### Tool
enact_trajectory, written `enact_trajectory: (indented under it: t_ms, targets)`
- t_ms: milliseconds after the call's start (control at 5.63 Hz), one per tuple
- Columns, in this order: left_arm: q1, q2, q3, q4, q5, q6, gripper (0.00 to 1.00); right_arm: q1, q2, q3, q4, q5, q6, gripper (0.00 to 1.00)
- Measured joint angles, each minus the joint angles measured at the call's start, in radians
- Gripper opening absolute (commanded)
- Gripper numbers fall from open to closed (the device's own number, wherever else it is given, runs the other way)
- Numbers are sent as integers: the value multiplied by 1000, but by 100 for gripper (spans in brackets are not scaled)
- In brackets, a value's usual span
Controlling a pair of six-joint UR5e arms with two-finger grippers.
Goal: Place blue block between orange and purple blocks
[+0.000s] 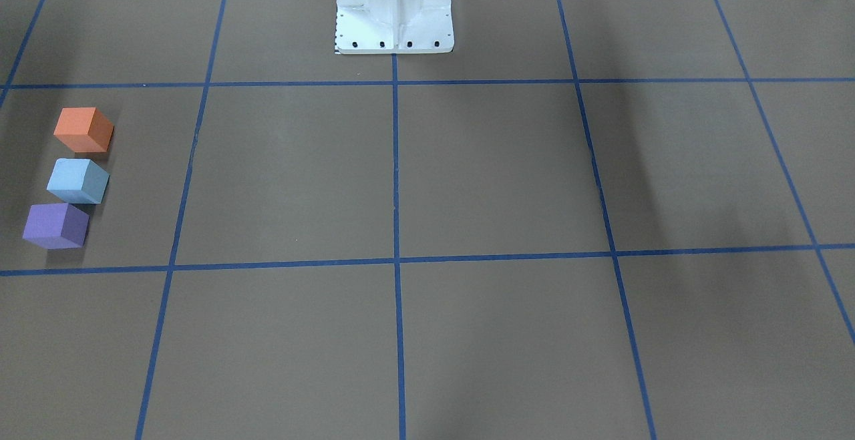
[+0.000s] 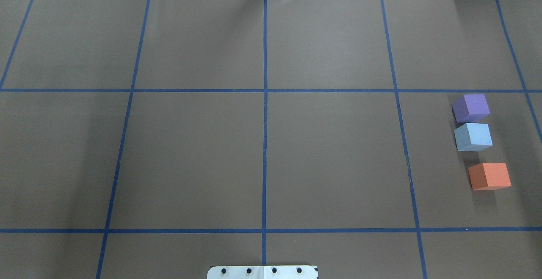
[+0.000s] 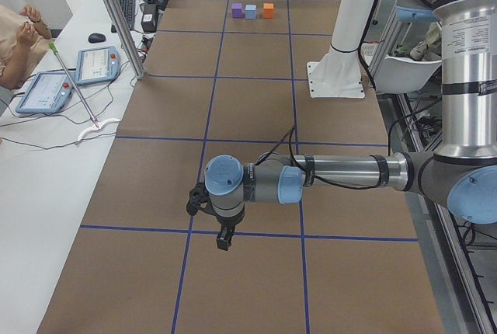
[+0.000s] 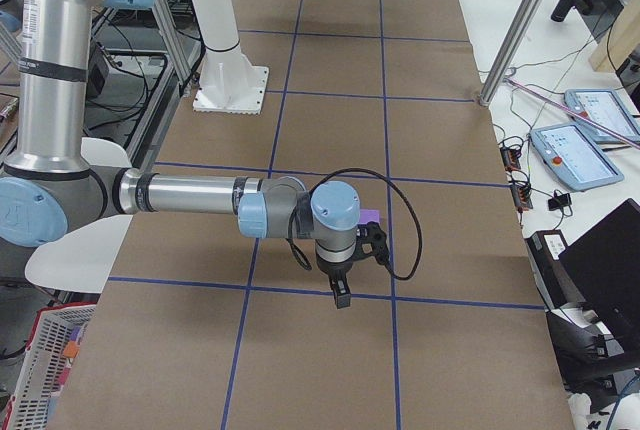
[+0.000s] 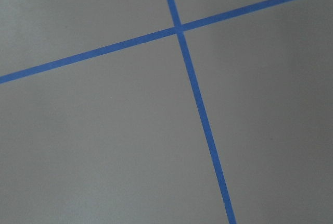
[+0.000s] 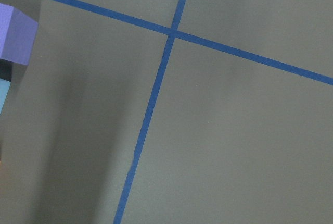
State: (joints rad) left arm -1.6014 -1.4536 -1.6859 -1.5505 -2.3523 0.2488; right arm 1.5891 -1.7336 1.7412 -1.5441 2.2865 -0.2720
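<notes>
The light blue foam cube (image 2: 473,136) sits on the brown paper-covered table (image 2: 194,156), far out on the robot's right side. It is in a short row, between the orange foam cube (image 2: 490,176) and the purple foam cube (image 2: 471,107). The orange cube is the one nearest the robot and the purple cube is the farthest. The blue cube lies just beside the purple one, and the views do not show whether they touch. A narrow strip of bare table separates it from the orange cube, which is set slightly farther right than the other two. All three cubes lie flat inside one square of the blue tape grid (image 2: 265,143).

The left gripper (image 3: 221,234) hangs over the table on the robot's left, well apart from the cubes, with its fingers pointing down near a tape line. It shows only in the side view, so I cannot tell whether its fingers are spread or closed. The right gripper (image 4: 341,292) hangs over the table near the cubes and also points down. The purple cube peeks out just behind it. It too shows only from the side, so its finger state cannot be told either.

The white pedestal base (image 1: 394,9) stands at the middle of the robot's edge of the table.
</notes>
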Motion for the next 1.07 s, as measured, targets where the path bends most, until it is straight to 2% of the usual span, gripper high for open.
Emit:
enact_trajectory:
  t_ms: [355, 1065]
  targets:
    - [-11, -4, -5, 12, 3, -82, 100, -2, 0, -2, 4, 1, -1, 100]
    - [-12, 7, -21, -40, 4, -95, 100, -7, 0, -6, 4, 1, 1, 100]
